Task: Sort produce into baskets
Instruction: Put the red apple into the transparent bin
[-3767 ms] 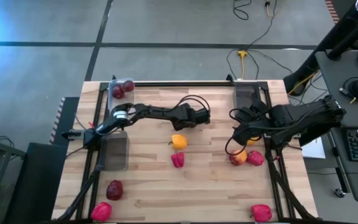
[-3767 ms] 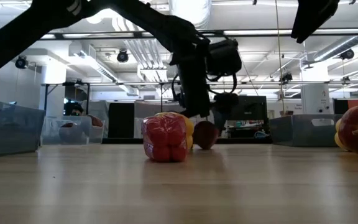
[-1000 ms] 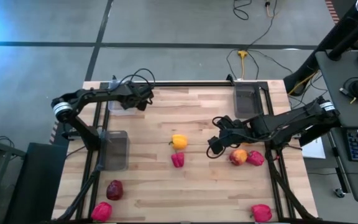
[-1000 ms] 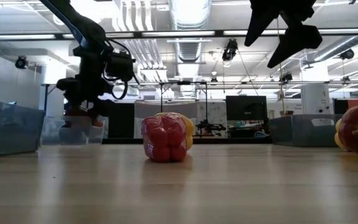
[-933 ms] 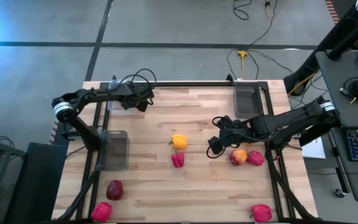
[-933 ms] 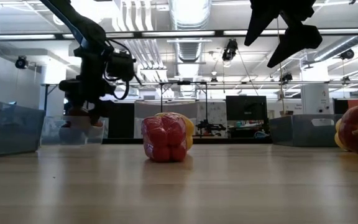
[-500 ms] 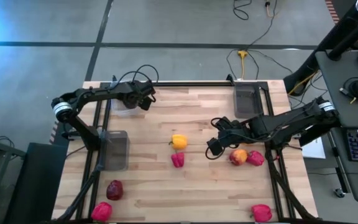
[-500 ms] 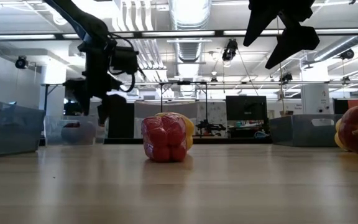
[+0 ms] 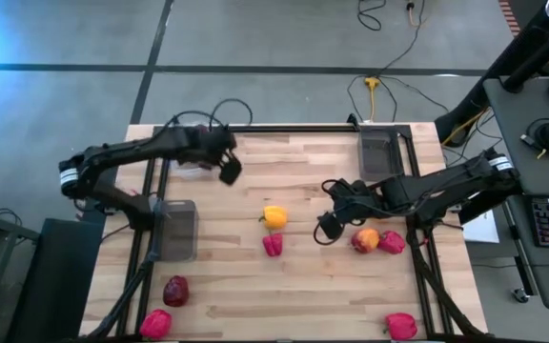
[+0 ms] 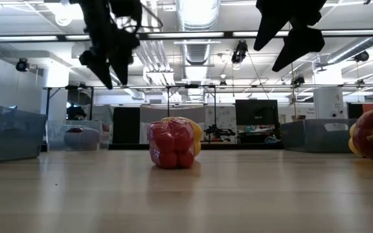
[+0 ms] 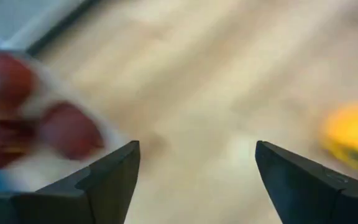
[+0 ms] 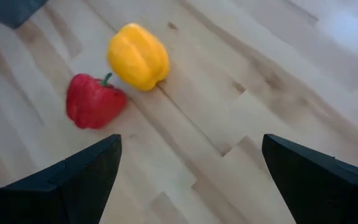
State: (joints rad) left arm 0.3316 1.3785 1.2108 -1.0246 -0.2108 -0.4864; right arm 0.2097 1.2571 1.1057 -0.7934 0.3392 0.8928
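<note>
High view — far-left basket [image 9: 187, 160] holds maroon produce [image 11: 67, 129]; far-right basket [image 9: 381, 152] unclear

I see a yellow plastic bell pepper [image 9: 274, 216] near the table centre, and a red plastic bell pepper [image 9: 273, 245] just beside it. An orange-red round fruit [image 9: 365, 239] touches a pink-red pepper [image 9: 392, 242] at the right. A dark maroon round fruit [image 9: 175, 290] and two more red peppers [image 9: 155, 323] [image 9: 400, 325] lie at the near edge. The clear plastic bin [image 9: 183, 158] at far left holds maroon pieces, I think three. Two other bins [image 9: 176, 230] [image 9: 382, 154] show nothing inside.
</note>
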